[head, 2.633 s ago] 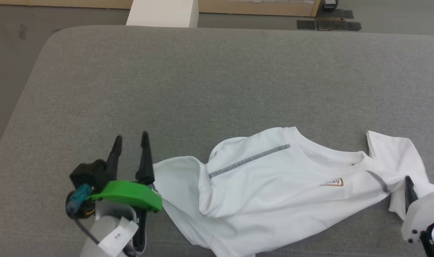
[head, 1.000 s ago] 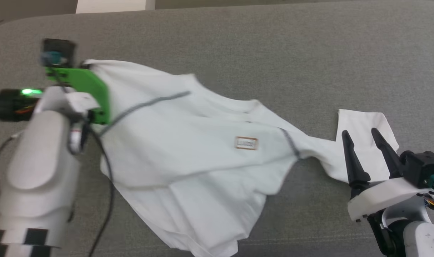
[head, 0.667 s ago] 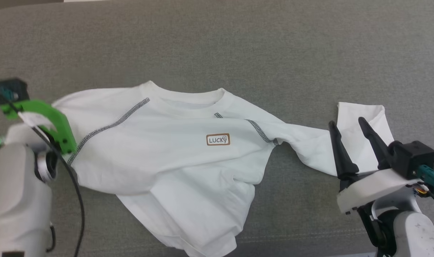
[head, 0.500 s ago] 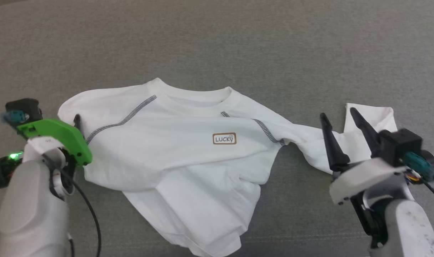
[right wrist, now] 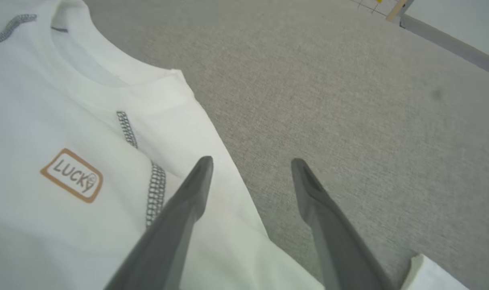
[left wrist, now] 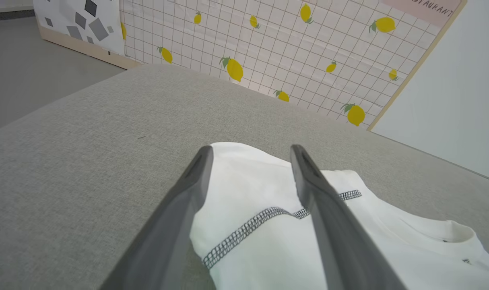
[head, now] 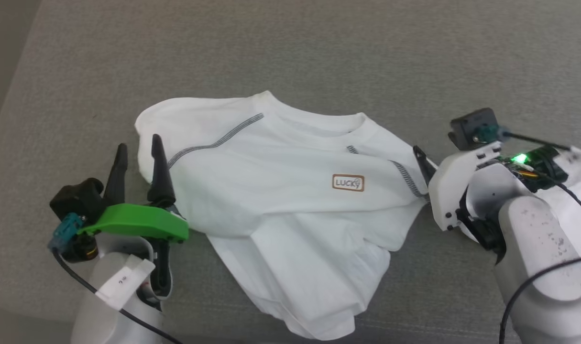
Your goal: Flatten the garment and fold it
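Garment [head: 280, 200] lies rumpled, logo up, on grey upholstered surface [head: 319, 57]. Left gripper [head: 138, 145] jaws released beside sleeve edge. Right gripper [right wrist: 252, 161] jaws released over opposite shoulder, empty.

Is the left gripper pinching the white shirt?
No, the left gripper has its two dark fingers spread wide apart, and the thin white soft-fabric T-shirt lies loose under them.

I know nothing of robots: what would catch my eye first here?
A white garment lies rumpled on a grey fabric surface, a brown LUCKY label on its chest. The left tool, on a bright green mount, stands open at one sleeve; the right tool at the other.
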Robot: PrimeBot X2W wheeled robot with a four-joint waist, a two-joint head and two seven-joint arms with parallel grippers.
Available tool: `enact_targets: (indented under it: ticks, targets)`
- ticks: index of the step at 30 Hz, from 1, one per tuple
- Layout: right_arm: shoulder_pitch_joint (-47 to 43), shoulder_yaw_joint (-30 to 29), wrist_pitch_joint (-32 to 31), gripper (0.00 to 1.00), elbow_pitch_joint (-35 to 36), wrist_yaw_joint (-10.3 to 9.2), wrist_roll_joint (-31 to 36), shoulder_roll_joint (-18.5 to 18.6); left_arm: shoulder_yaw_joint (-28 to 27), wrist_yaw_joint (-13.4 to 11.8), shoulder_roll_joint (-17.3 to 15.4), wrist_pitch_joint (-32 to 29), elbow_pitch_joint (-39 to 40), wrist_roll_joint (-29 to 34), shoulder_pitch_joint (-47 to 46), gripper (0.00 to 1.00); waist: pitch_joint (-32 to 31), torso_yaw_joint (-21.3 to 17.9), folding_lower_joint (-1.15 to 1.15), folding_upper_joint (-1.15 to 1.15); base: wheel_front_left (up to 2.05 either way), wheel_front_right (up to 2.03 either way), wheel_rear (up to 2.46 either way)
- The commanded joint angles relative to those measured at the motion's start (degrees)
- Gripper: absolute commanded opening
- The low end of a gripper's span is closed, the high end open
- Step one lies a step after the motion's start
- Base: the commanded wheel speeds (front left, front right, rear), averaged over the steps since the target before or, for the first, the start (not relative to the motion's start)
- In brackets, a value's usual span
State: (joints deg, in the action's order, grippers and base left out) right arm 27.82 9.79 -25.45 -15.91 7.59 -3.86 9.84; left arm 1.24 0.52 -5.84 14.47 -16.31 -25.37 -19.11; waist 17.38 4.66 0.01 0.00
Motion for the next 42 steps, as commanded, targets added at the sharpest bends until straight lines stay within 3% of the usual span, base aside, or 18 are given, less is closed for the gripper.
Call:
enact_targets:
  ticks: [1,9,10,12,14,18,23,30,34,35,36,37,42]
  targets:
    - [1.55,1.12,-1.81,1.00,-1.38,-0.10,-1.40,0.44,0.07,0.57,0.49,0.43,1.28,1.42,0.92,1.00,1.54,2.96,-0.01,0.00,0.00,0.00,0.00]
    - [6.67,7.25,-15.44,1.00,-7.43,-0.10,-5.14,5.89,-1.78,1.80,2.61,0.51,6.26,3.96,3.03,1.00,3.83,6.59,-0.01,0.00,0.00,0.00,0.00]
    - [6.74,7.95,-18.37,0.86,-8.00,-0.10,-5.93,6.35,-2.03,1.81,2.71,0.51,6.36,3.97,3.02,1.00,4.03,6.94,-0.01,0.00,0.00,0.00,0.00]
    - [6.75,9.60,-23.89,0.22,-8.06,-0.10,-7.11,7.45,-2.26,1.85,2.83,0.51,6.37,3.98,3.00,1.00,4.26,7.41,-0.01,0.00,0.00,0.00,0.00]
    - [7.22,10.62,-26.95,0.00,-6.46,-0.10,-7.40,9.19,-2.38,1.94,2.90,0.51,6.44,3.95,2.86,1.00,4.55,7.81,-0.01,0.00,0.00,0.00,0.00]
    - [10.36,9.18,-24.97,0.00,-2.26,-0.10,-4.76,12.73,-1.50,1.61,2.94,0.52,6.37,2.73,2.23,1.00,5.17,8.66,-0.01,0.00,0.00,0.00,0.00]
    - [17.71,5.55,-18.30,0.00,-0.82,-0.10,1.04,14.30,0.02,1.28,2.95,0.52,5.83,2.15,1.16,1.00,6.17,9.86,-0.01,0.00,0.00,0.00,0.00]
    - [29.41,5.11,-9.75,0.00,-7.28,-0.10,7.89,14.87,2.07,1.28,2.95,0.52,5.39,0.88,-0.91,1.00,8.09,11.84,-0.01,0.00,0.00,0.00,0.00]
    - [31.43,3.42,-8.69,0.00,-13.12,-0.10,8.78,13.51,2.97,1.03,2.96,0.52,5.21,0.39,-1.76,1.00,8.70,12.66,-0.01,0.00,0.00,0.00,0.00]
    - [31.51,2.79,-7.98,0.08,-13.87,-0.10,8.88,13.09,3.05,0.95,2.96,0.52,5.21,0.30,-1.87,1.00,8.75,12.73,-0.01,0.00,0.00,0.00,0.00]
    - [31.29,2.02,-7.16,0.78,-14.81,-0.10,9.00,12.62,3.09,0.85,2.96,0.52,5.20,0.25,-1.95,1.00,8.71,12.70,-0.01,0.00,0.00,0.00,0.00]
    - [30.93,1.70,-6.31,1.00,-15.39,-0.10,9.11,12.27,3.02,0.77,2.96,0.52,5.17,0.31,-1.93,1.00,8.56,12.56,-0.01,0.00,0.00,0.00,0.00]
    - [26.04,-1.77,-0.08,1.00,-15.66,-0.10,6.75,9.67,2.00,0.83,2.96,0.52,4.30,1.74,-0.64,1.00,5.85,10.68,-0.01,0.00,0.00,0.00,0.00]
